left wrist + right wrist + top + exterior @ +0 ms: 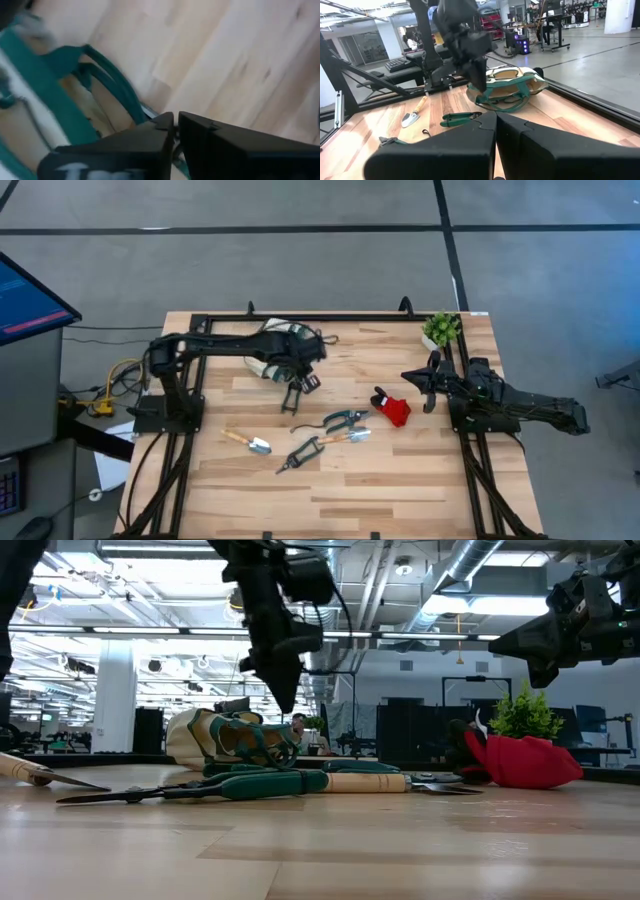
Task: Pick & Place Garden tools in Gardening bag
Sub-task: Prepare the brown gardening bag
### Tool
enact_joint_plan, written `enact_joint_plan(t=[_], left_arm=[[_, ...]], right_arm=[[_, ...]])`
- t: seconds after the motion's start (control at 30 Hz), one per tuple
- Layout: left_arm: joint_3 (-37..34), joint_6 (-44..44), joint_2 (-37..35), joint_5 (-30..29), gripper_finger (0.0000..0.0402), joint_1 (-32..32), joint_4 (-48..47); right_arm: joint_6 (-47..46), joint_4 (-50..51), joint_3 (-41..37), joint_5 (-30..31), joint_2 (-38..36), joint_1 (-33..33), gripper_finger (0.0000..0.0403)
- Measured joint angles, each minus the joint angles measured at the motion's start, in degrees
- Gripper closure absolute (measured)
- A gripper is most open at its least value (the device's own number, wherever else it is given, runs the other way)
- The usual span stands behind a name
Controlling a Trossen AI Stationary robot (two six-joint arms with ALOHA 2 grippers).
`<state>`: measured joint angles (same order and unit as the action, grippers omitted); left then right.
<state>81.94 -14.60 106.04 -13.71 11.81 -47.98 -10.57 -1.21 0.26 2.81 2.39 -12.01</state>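
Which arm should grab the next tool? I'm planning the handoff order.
Probably left. The left gripper hangs just beside the gardening bag, a short way from the green-handled pruners. The right gripper waits near the table's right edge, shut.

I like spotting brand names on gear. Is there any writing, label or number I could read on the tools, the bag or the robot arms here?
None can be read.
Left gripper: pale marks on one finger, too blurred to read.
Gardening bag: no lettering shows.
Monitor beside the table: coloured screen, nothing legible.
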Motion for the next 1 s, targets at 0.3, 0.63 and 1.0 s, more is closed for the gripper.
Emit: enact_joint_plan(t=[0.3,0.63,1.0], left_arm=[[2.4,14.7,2.9,-9.6,0.0386,-3.3,-4.4],[1.6,44.2,2.3,-9.9,0.0341,-6.1,-4.2],[-2.4,52.8,2.3,-9.9,0.0306,-6.0,-3.6]], right_arm=[[0.0,0.3,0.0,-1.6,0.0,0.0,0.0403],[0.0,0.3,0.0,-1.7,0.0,0.0,0.0403],[0.0,0.5,0.0,-2.8,0.0,0.0,0.0403]])
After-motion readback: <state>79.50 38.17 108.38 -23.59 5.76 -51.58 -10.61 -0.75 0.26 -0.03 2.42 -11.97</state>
